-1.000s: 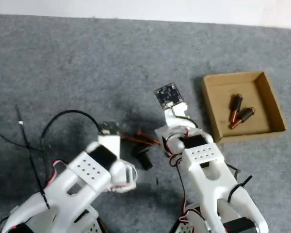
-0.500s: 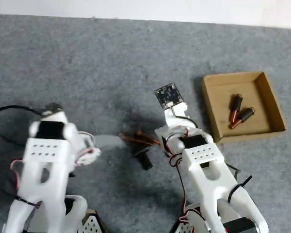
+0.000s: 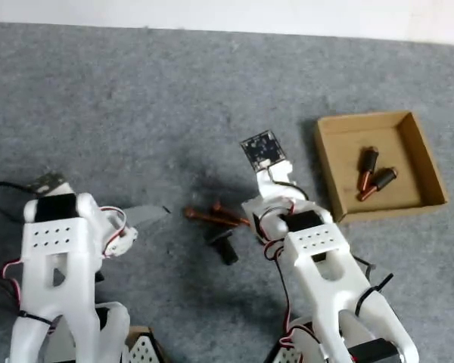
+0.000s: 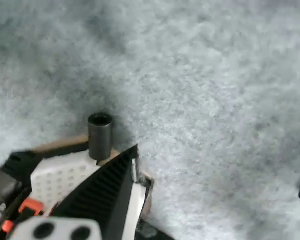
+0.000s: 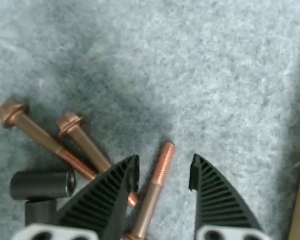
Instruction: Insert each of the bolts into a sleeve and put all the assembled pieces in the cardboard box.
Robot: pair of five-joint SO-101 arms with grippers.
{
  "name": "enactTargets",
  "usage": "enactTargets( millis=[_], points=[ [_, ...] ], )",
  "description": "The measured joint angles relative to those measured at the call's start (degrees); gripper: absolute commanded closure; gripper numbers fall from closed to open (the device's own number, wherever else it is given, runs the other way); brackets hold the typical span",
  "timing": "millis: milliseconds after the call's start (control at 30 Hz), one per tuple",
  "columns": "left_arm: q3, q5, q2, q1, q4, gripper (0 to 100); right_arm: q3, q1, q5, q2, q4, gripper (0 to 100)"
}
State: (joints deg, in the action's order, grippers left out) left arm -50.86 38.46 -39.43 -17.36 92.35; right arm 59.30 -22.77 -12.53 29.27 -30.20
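Note:
In the high view three copper bolts [image 3: 210, 215] lie mid-table with black sleeves [image 3: 224, 246] just in front of them. My right gripper [image 3: 251, 219] [image 5: 162, 165] rests low at the bolts and is open, one bolt [image 5: 154, 184] lying loose between its fingers. Two more bolts [image 5: 45, 140] and two sleeves [image 5: 40, 184] lie beside it. My left gripper [image 3: 155, 213] [image 4: 117, 150] is off to the left of the pile, wide open and empty. The cardboard box [image 3: 323, 166] holds two assembled pieces [image 3: 374, 175].
Grey carpet covers the table. The cardboard box stands at the right, close to my right arm. Both arm bases [image 3: 144, 349] occupy the near edge. A pale strip runs along the far edge of the carpet.
My left arm has swung from the sleeves back to the left, away from the pile. The right arm and the bolts have stayed put.

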Motion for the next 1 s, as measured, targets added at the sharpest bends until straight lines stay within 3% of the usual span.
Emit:
enactTargets(
  millis=[233, 333, 467, 567, 667, 1000],
  points=[
    [5.19, -2.37, -1.05, -5.63, -5.01, 42, 4.48, 0.00, 0.00, 0.26, 4.84, 84.3],
    [14.51, -4.92, -6.15, -6.59, 1.85, 54, 5.10, 0.00, 0.00, 0.70, 6.68, 84.3],
    [17.49, -9.14, -14.77, -6.77, 5.98, 77, 5.19, 0.00, -1.32, 0.79, 7.21, 84.3],
    [13.27, -13.63, -21.98, -6.77, 6.42, 92, 5.19, 0.00, -2.20, 0.79, 7.21, 84.3],
    [7.30, -17.76, -29.80, -6.77, 6.24, 100, 5.19, 0.00, -2.20, 0.79, 7.21, 84.3],
    [-16.00, -32.09, -62.95, -13.63, -2.73, 99, 5.36, 0.00, -2.55, 0.79, 7.21, 84.3]
  ],
)
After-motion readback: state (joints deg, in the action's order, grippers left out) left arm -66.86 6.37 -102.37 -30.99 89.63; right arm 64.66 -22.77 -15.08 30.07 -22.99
